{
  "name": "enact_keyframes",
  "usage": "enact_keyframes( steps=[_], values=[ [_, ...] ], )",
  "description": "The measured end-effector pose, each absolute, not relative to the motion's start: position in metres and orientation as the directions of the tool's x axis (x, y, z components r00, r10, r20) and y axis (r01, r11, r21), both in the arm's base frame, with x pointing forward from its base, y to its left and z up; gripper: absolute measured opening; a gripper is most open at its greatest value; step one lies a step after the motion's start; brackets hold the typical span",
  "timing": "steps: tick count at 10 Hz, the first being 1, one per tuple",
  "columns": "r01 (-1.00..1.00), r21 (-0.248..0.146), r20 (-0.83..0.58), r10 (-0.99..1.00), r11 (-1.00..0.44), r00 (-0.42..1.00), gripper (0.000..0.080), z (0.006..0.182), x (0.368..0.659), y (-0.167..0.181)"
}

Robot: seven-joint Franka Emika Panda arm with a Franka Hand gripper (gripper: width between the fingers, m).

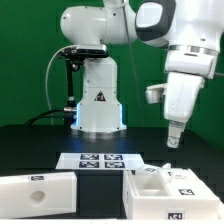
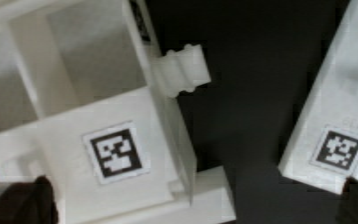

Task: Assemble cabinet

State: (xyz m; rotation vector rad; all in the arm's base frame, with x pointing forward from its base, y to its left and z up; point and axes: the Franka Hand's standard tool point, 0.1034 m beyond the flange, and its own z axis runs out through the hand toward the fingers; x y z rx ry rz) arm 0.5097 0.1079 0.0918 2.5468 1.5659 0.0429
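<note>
The cabinet's white box [image 1: 150, 192] with open compartments lies at the front, towards the exterior view's right. A white slab panel [image 1: 35, 190] lies at the front left. My gripper [image 1: 173, 140] hangs a little above the box, apart from it. In the wrist view the box [image 2: 69, 90] shows a square tag [image 2: 119, 152] and a small stepped peg [image 2: 190, 70] on its edge. A second tagged white piece [image 2: 336, 110] lies across a dark gap. My gripper [image 2: 190, 208] is open, its dark fingertips [image 2: 12, 203] at the picture's two sides, holding nothing.
The marker board [image 1: 98, 160] lies flat on the black table behind the parts. The robot's white base [image 1: 98, 100] stands behind it, with cables on the exterior view's left. A green wall closes off the back.
</note>
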Motion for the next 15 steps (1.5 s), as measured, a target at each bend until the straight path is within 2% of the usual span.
enact_keyframes(
  steps=[2,5,8,9,13,15],
  values=[
    [0.87,0.1,-0.032,0.872,-0.483,0.488,0.0797,0.09,0.509,0.098],
    [0.869,0.099,-0.033,0.871,-0.485,0.49,0.0797,0.088,0.508,0.101],
    [0.69,0.109,0.055,0.697,-0.716,0.715,0.0797,0.084,0.494,0.109],
    [0.658,0.091,0.057,0.663,-0.748,0.746,0.0797,0.081,0.491,0.105],
    [0.651,0.088,0.058,0.656,-0.754,0.752,0.0797,0.08,0.491,0.105],
    [0.508,0.069,0.09,0.512,-0.859,0.854,0.0797,0.075,0.482,0.103]
  ],
)
